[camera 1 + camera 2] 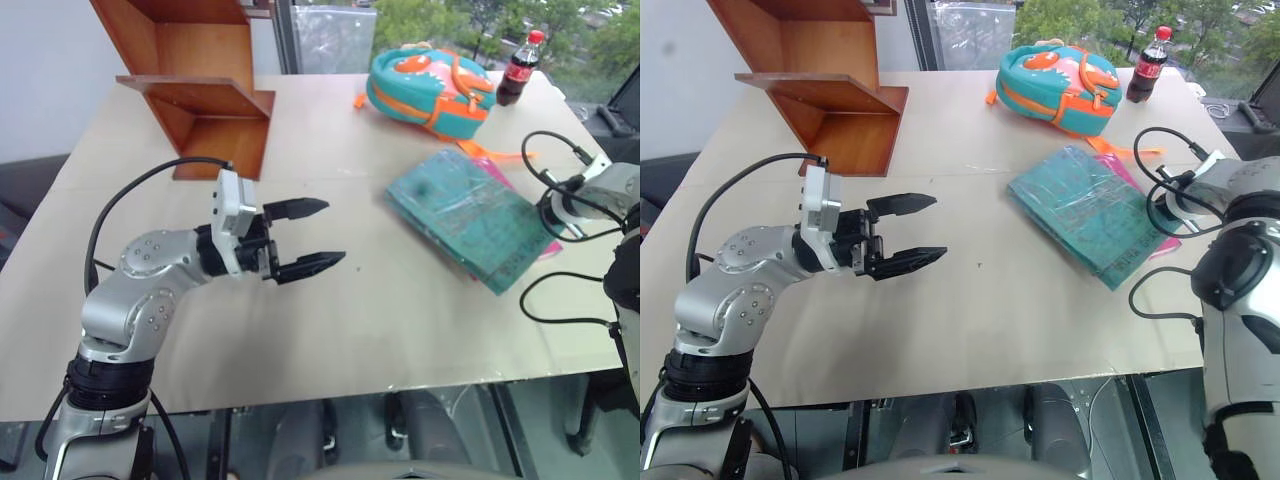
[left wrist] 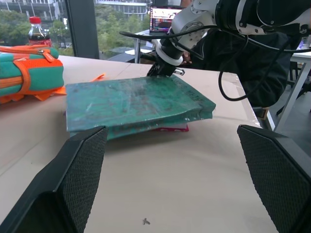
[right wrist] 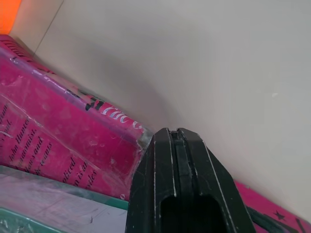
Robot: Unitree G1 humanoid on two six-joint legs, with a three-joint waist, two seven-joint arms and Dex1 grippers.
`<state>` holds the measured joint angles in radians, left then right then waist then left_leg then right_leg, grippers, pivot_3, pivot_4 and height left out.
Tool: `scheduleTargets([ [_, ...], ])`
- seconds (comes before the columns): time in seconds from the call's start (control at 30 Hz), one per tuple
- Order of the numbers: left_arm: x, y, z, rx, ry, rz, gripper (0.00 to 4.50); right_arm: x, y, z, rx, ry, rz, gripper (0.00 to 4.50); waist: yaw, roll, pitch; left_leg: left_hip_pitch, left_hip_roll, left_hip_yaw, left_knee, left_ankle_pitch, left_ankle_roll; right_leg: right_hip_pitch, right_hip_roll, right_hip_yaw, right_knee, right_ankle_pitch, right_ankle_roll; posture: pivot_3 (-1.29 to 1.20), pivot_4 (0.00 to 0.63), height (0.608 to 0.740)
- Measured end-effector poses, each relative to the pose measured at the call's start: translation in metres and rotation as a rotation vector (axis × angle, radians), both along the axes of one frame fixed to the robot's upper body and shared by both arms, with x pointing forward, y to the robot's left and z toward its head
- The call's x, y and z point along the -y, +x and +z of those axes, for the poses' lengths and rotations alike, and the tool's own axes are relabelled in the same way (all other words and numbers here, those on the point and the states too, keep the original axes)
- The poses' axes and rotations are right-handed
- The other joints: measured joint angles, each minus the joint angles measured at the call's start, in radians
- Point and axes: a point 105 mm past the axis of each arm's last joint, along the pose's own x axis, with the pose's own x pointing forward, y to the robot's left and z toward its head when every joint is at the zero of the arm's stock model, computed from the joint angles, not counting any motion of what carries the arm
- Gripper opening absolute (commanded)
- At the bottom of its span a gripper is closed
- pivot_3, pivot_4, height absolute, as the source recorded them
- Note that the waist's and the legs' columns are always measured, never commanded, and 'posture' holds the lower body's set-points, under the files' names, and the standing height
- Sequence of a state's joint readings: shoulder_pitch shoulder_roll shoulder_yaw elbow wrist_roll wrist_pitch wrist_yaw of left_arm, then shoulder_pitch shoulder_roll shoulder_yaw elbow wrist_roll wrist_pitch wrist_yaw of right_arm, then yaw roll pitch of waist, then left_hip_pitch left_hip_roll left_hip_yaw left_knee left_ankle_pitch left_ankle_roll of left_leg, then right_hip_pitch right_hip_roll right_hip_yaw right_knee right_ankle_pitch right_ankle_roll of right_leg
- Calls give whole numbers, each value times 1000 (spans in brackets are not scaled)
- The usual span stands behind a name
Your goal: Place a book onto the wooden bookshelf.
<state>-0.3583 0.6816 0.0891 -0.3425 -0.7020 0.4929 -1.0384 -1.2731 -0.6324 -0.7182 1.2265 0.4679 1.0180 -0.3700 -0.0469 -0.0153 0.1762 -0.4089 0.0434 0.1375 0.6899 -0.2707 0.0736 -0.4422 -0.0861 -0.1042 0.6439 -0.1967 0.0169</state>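
On the right part of the worktop (image 1: 330, 330), the book (image 1: 465, 215) lies flat atop a magenta-pink book (image 3: 58, 141), its long axis running diagonally from the backpack (image 1: 430, 85) toward the near right edge. The right end effector (image 3: 187, 145), fingers pressed together and holding nothing, sits at the stack's right edge and is much the nearer. The left end effector (image 1: 308, 238), jaws wide and empty, points level toward the book across bare worktop. The wooden bookshelf (image 1: 205, 100) stands well apart at far left, with open room between.
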Motion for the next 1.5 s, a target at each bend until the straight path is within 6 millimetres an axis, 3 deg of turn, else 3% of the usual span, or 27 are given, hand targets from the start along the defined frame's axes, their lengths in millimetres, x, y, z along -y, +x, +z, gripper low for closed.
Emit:
scheduleTargets([
  [0.27, 1, -1, -3, -9, -8, -2, 4500, -32, 10, -2, 12, 84, 36, 73, -7, -1, -1, 10, 1, 6, -4, 0, 0, 5, 1, 7, 0, 0, 0, 0, 150, 740],
  [0.6, 2, -1, -5, -15, -20, -5, 4500, -66, 16, 6, 33, 125, 122, 73, -20, -1, 0, 9, 1, 6, -5, 0, 0, 4, 1, 10, 1, 0, 0, 0, 150, 740],
  [0.73, 4, -2, -5, -14, -20, -11, 4500, -56, 18, 19, 103, 18, 126, 73, -5, 1, 0, 7, 0, 6, -5, 0, 0, 3, 0, 9, 0, 0, 0, 0, 150, 740],
  [0.83, 4, -1, -4, -3, -21, -12, 4500, -39, 14, 41, 243, -46, 117, 73, 14, 1, 0, 4, 0, 5, -6, 0, 0, 1, -1, 7, -1, 0, 0, 0, 150, 740],
  [0.93, 5, -1, -4, 2, -20, -11, 4500, -31, 2, 54, 356, -130, 157, 73, 19, 1, 0, -2, -1, 3, -5, 0, 0, -5, -1, 6, -1, 0, 0, 0, 150, 740],
  [1.03, 6, -1, -4, 3, -21, -15, 4500, -30, -20, 54, 380, -242, 257, 73, 20, 2, 0, -4, -1, 2, -5, 0, 0, -6, -1, 4, -1, 0, 0, 0, 150, 740],
  [1.2, 7, -2, -5, 0, -19, -21, 4500, -21, -69, 61, 361, -491, 411, 73, 31, 4, 0, -4, -2, 2, -5, 0, 0, -6, -1, 2, -1, 0, 0, 0, 150, 740],
  [1.37, 4, -1, -7, -8, -15, -14, 4500, -16, -111, 46, 293, -606, 561, 73, 37, 3, 0, -4, -3, 0, -4, 0, 0, -5, -1, 0, -1, 0, 0, 0, 150, 740],
  [1.5, 2, -2, -10, -22, -6, -18, 4500, -28, -141, 28, 251, -604, 732, 73, 35, 3, 0, -4, -2, -1, -3, 0, 0, -4, -1, 1, -1, -1, 2, 0, 150, 740],
])
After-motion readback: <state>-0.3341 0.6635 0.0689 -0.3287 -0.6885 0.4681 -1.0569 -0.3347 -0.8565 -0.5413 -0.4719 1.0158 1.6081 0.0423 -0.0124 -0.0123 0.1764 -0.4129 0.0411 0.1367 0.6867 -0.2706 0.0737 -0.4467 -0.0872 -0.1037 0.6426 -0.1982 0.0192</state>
